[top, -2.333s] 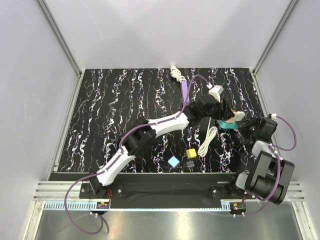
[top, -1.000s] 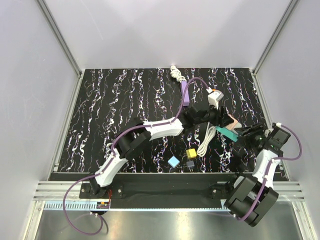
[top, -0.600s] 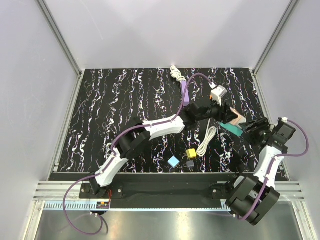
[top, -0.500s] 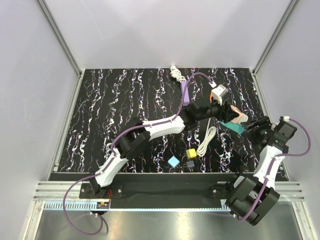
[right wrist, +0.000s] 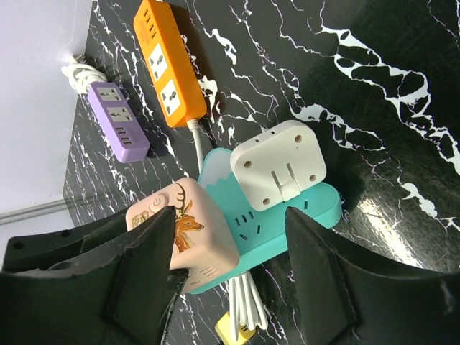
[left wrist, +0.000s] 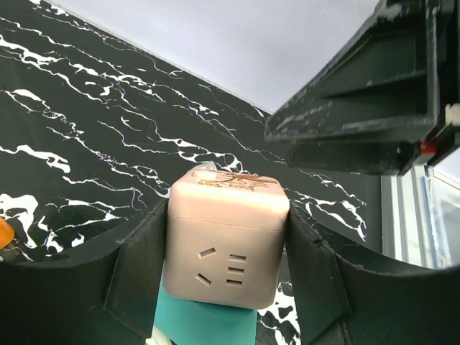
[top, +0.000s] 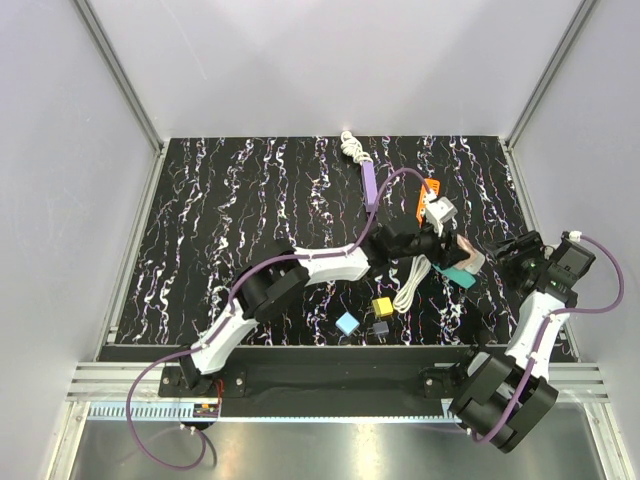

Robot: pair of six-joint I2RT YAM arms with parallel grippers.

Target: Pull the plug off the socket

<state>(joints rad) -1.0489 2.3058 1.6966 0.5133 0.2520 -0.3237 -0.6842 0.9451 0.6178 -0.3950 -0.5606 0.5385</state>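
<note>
A pink cube plug (left wrist: pixel 226 244) with a deer print (right wrist: pixel 183 233) sits on the left end of a teal socket strip (right wrist: pixel 287 223), which also shows in the top view (top: pixel 462 273). My left gripper (top: pixel 447 243) is shut on the cube's two sides (left wrist: pixel 226 269). A white adapter (right wrist: pixel 280 165) sits on the teal strip beside the cube. My right gripper (right wrist: pixel 230 269) is open, its fingers spread wide, facing the strip and not touching it. In the top view it (top: pixel 517 254) is just right of the strip. I cannot tell whether the strip rests on the table.
An orange power strip (top: pixel 428 192) and a purple one (top: pixel 368 185) lie behind the left gripper. A white cord bundle (top: pixel 412 282) lies by the teal strip. Yellow (top: pixel 382 306), blue (top: pixel 347 323) and grey (top: pixel 380 327) cubes lie nearer the front edge.
My left gripper has carried the pink cube and teal strip slightly toward the near edge and left, uncovering the orange strip. The right gripper has barely moved in the last half second.
</note>
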